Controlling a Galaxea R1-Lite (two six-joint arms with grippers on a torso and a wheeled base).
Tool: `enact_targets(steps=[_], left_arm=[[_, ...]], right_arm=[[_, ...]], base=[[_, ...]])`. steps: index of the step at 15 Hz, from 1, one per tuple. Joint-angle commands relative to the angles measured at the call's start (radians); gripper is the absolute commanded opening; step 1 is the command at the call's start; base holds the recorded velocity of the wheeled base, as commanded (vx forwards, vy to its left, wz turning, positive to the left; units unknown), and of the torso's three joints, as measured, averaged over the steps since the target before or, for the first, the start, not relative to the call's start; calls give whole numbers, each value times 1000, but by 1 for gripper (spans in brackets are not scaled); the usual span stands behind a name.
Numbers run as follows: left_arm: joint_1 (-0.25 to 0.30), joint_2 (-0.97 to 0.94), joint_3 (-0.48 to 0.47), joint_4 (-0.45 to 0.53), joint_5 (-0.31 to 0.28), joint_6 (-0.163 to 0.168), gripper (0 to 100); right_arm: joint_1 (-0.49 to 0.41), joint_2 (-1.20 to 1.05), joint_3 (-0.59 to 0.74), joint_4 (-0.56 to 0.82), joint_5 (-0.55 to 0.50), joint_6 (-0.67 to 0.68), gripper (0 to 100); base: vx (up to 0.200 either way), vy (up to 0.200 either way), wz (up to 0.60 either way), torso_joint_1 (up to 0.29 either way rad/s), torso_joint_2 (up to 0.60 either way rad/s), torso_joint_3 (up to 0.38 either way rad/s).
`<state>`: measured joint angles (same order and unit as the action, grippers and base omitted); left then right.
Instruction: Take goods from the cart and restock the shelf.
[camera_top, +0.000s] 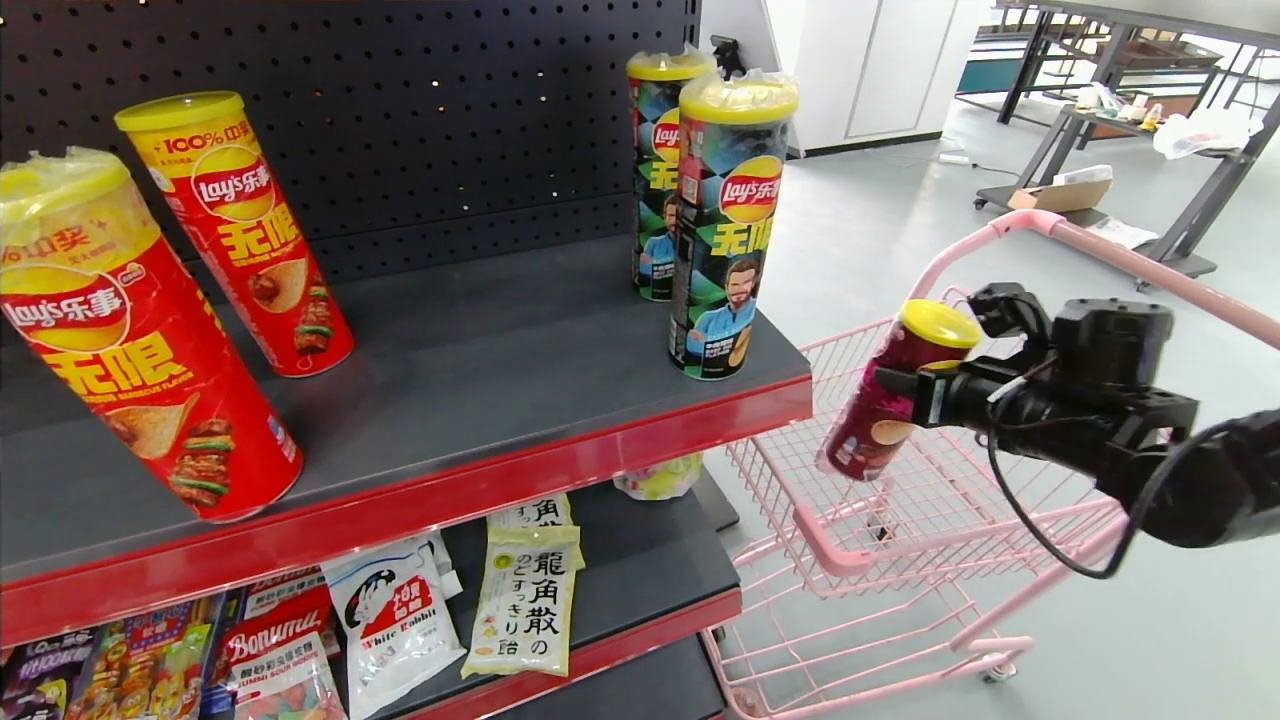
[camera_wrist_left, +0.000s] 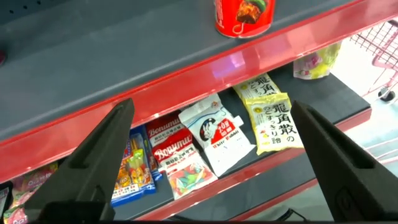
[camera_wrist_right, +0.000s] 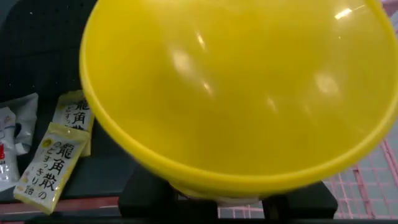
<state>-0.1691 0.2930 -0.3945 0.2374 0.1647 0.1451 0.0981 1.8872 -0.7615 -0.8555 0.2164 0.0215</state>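
Head view: right claw (camera_top: 903, 384) clamps the tilted chip can (camera_top: 866, 438) just below its lid

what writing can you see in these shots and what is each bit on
Print is located, not quoted.
Red cans: logo and big yellow characters.
Green cans: logo and yellow characters.
Dark red can in the right tool: label too turned to read.
Yellow bags: black vertical characters.
White bag: red label, dark words.
Red packet beside it: white lettering; others too small.
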Motion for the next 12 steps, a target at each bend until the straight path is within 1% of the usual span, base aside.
enact_targets(steps=[1, 2, 3, 5, 6, 7, 9, 12], left_arm=[[0, 35, -18, 0, 3, 2, 100], [0, 57, -23, 0, -8, 2, 100], [-1, 84, -18, -3, -14, -1, 100], [-6, 98, -24, -4, -82, 4, 100], [-4, 117, -32, -4, -79, 8, 100], [-4, 141, -60, -4, -77, 24, 100], [-3, 181, -86, -6, -76, 30, 100], [-3, 184, -95, -4, -76, 33, 100]], right_arm=[[-28, -344, 62, 214, -17, -8, 0], [-24, -471, 50, 386, -29, -8, 0], [-18, -636, 41, 599, -31, -6, 0], [-18, -832, 53, 833, -35, -20, 0], [-21, -890, 57, 898, -35, -37, 0], [-24, -981, 59, 995, -34, -64, 0], [-21, -1050, 60, 1040, -34, -74, 0], [-20, -1073, 51, 1040, -34, -118, 0]], base=[[0, 0, 0, 0, 0, 0], [0, 0, 0, 0, 0, 0], [0, 0, 0, 0, 0, 0], [0, 0, 0, 0, 0, 0], [0, 0, 0, 0, 0, 0], [0, 0, 0, 0, 0, 0], [0, 0, 0, 0, 0, 0], [-200, 0, 0, 2, 4, 4]])
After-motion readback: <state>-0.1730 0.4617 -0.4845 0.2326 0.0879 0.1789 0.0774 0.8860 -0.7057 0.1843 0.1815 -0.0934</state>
